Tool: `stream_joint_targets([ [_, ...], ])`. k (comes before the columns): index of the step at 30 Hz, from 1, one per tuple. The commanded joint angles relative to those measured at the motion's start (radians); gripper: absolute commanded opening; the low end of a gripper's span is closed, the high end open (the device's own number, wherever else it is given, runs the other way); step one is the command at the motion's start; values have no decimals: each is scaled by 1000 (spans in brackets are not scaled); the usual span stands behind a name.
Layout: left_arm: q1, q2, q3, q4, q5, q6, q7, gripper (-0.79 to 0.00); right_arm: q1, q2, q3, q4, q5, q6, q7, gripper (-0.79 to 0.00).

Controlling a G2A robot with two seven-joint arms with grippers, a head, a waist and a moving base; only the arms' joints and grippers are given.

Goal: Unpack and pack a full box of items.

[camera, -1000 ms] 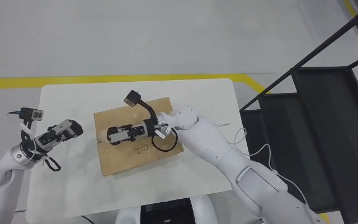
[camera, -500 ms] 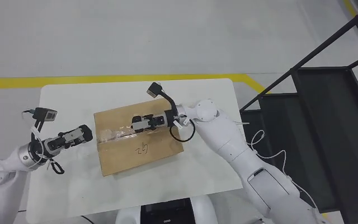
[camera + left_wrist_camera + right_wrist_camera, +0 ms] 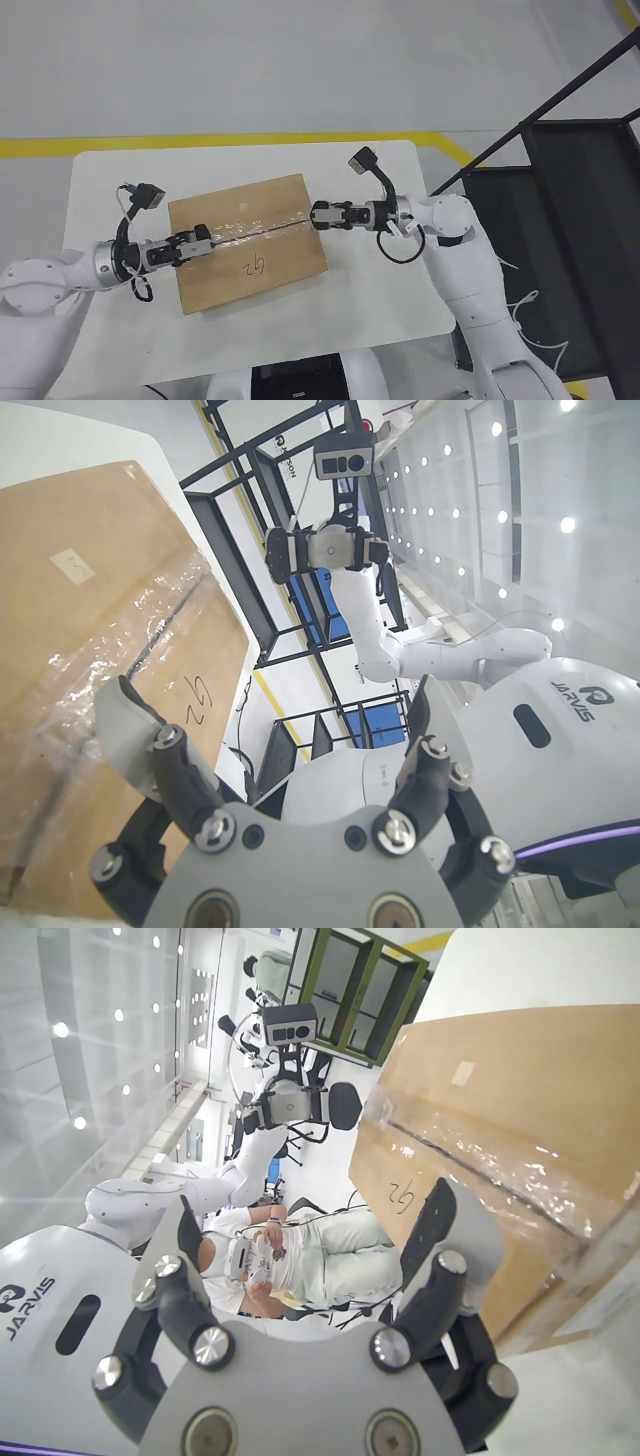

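A closed cardboard box (image 3: 248,243) lies flat mid-table, its top seam under clear tape (image 3: 250,232) and a handwritten mark (image 3: 253,265) near the front. My left gripper (image 3: 190,243) is at the box's left edge, open, and one finger (image 3: 122,705) reaches over the box (image 3: 100,600) top by the tape. At the right end of the seam my right gripper (image 3: 322,215) is open with nothing in it. In the right wrist view its fingers (image 3: 450,1213) stand just off the box (image 3: 500,1103) corner.
The white table (image 3: 370,290) has bare room in front of, behind and beside the box. A black metal shelf rack (image 3: 560,200) stands off the table's right side. A yellow floor line (image 3: 150,145) runs behind the table.
My right gripper has travelled right along the taped seam, from over the box's left half to past its right edge. My left gripper has moved in from the table's left to the box's edge.
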Motion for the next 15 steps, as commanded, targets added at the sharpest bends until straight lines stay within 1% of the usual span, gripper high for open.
stream_joint_targets([
  [1,-31,-8,41,14,41,-5,46,0,-34,8,36,-23,17,-5,0,0],
  [3,-48,-15,71,23,71,-6,78,0,-55,14,55,-35,21,-11,-5,0],
  [9,-105,-33,143,71,148,34,160,0,-102,28,73,-54,46,-23,-8,0],
  [12,-123,-36,156,88,174,56,168,0,-108,32,70,-51,56,-26,-11,0],
  [15,-123,-33,139,106,213,71,173,0,-107,36,61,-48,65,-30,-15,0],
])
